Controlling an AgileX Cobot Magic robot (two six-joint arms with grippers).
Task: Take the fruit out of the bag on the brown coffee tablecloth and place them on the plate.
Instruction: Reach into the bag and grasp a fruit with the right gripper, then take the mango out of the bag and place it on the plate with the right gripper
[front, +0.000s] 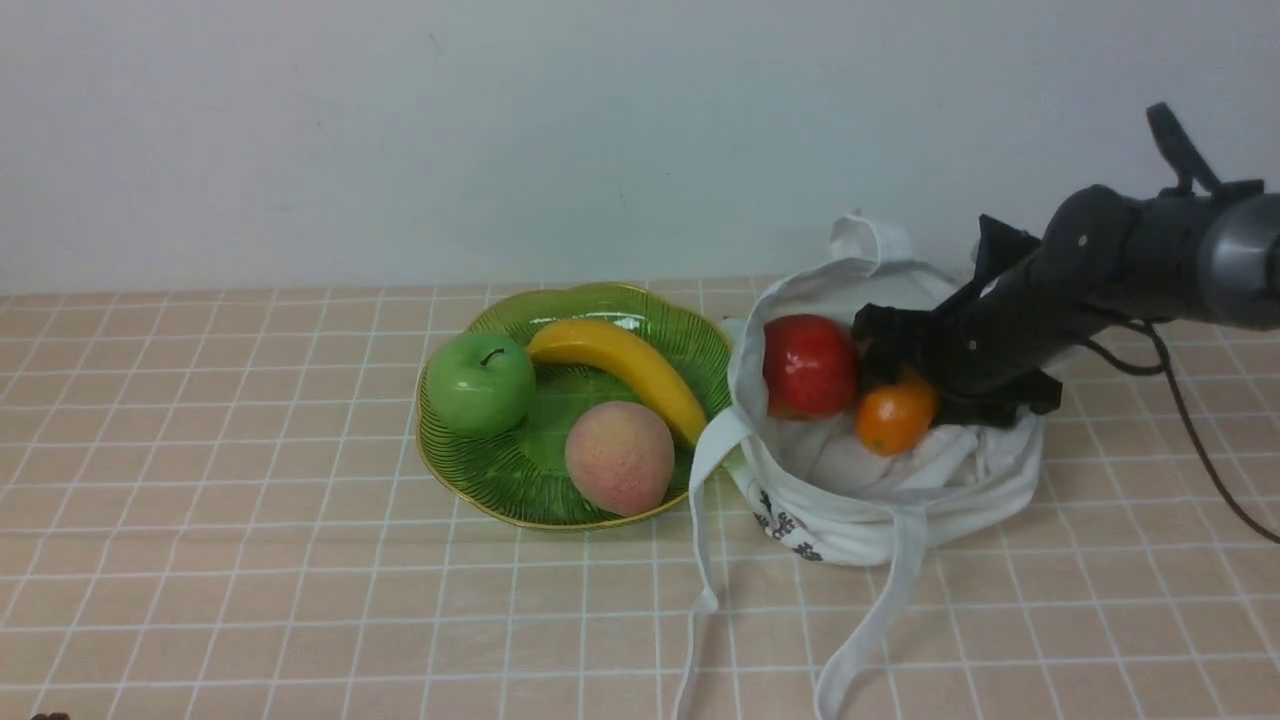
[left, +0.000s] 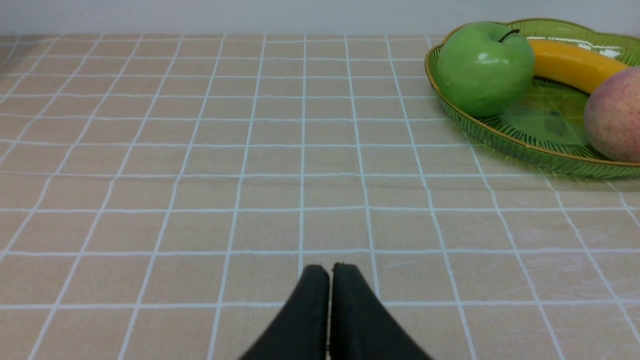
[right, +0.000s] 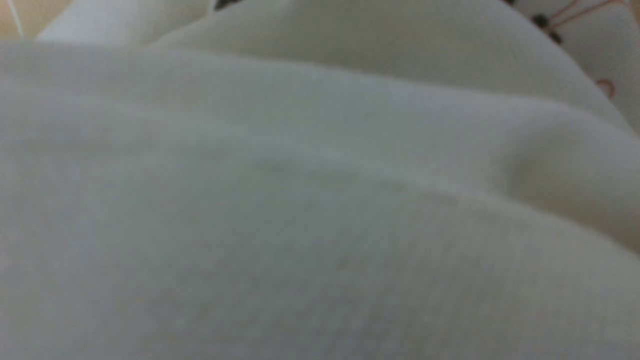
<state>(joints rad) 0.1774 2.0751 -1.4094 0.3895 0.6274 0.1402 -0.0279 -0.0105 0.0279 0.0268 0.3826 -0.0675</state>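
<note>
The white cloth bag (front: 880, 500) lies open on the peach-brown checked tablecloth (front: 250, 560), right of the green glass plate (front: 455, 470). A red apple (front: 808, 365) and an orange-yellow fruit (front: 893, 420) show in the bag's mouth. My right gripper (front: 880, 350) reaches into the bag from the right, its black fingers right above and against the orange fruit; their opening is hidden. The right wrist view shows only blurred white bag cloth (right: 320, 200). My left gripper (left: 329, 272) is shut and empty, low over the cloth, left of the plate (left: 500, 145).
On the plate lie a green apple (front: 480, 383), a banana (front: 625, 368) and a peach (front: 619, 457). The bag's long straps (front: 880, 620) trail toward the front edge. A white wall stands behind the table. A black cable (front: 1200, 440) hangs from the right arm.
</note>
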